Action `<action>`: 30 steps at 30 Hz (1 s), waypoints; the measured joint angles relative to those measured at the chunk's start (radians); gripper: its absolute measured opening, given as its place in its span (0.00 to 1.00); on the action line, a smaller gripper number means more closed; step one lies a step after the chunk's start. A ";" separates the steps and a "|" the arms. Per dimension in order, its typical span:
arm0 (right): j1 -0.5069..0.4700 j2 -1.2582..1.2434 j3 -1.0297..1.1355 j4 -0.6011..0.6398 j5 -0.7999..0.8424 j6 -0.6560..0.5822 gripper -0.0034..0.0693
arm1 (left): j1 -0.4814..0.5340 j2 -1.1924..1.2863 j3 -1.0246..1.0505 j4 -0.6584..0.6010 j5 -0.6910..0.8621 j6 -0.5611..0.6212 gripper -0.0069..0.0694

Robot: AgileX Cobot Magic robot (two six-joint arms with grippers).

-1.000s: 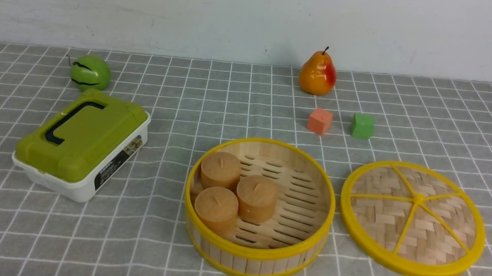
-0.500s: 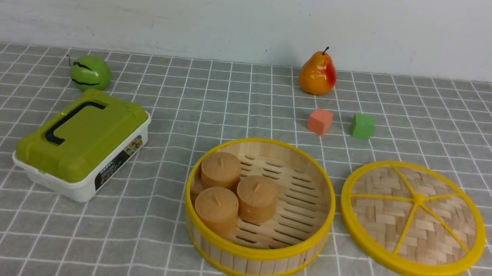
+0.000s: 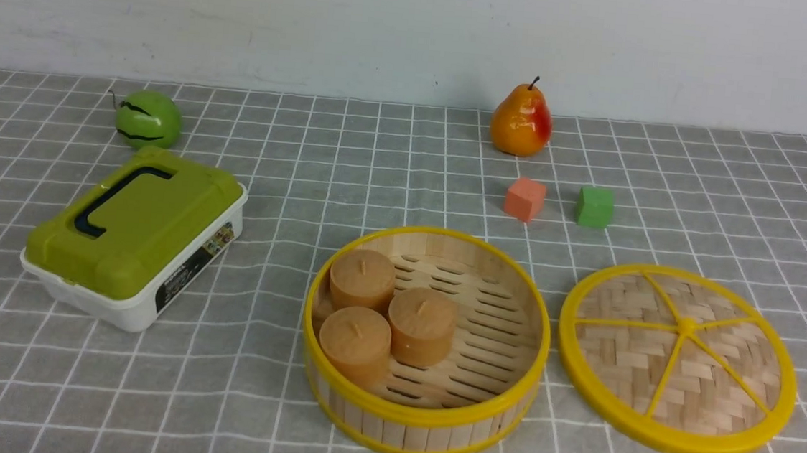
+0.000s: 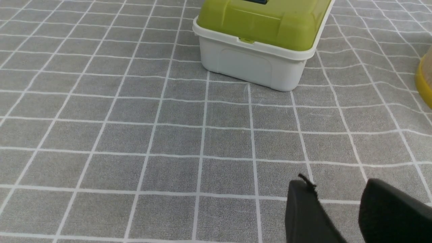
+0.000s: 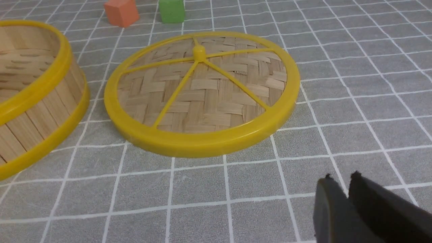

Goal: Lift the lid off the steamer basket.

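The lid (image 3: pixel 677 360) lies flat on the bench (image 3: pixel 407 183), just right of the uncovered steamer basket (image 3: pixel 426 343), not touching it. My right tool (image 5: pixel 341 179) hangs nearly closed and empty near the lid; my left tool (image 4: pixel 332 189) is slightly parted, holding nothing.

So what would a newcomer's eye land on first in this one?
Probably the open steamer basket front and centre, with three tan cylinders inside. Next, its lid lying flat on the cloth just to its right, then the olive-topped white box on the left.
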 joint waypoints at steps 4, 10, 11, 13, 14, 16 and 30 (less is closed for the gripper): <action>0.000 0.000 -0.001 0.000 0.000 0.000 0.13 | 0.000 0.000 0.000 0.000 0.000 0.000 0.40; 0.000 0.000 -0.001 0.000 0.000 0.000 0.14 | 0.000 0.000 0.000 0.000 0.000 0.000 0.40; -0.002 0.000 -0.001 0.000 0.000 0.000 0.15 | 0.000 0.000 0.000 0.000 0.000 0.000 0.40; -0.005 0.000 -0.001 0.000 0.000 0.000 0.15 | 0.000 0.000 0.000 0.000 0.000 0.000 0.40; -0.005 0.000 -0.001 0.000 0.000 0.000 0.15 | 0.000 0.000 0.000 0.000 0.000 0.000 0.40; -0.007 0.000 -0.001 0.000 0.000 0.000 0.15 | 0.000 0.000 0.000 0.000 0.000 0.000 0.40; -0.007 0.000 -0.001 0.000 0.001 0.000 0.18 | 0.000 0.000 0.000 0.000 0.000 0.000 0.40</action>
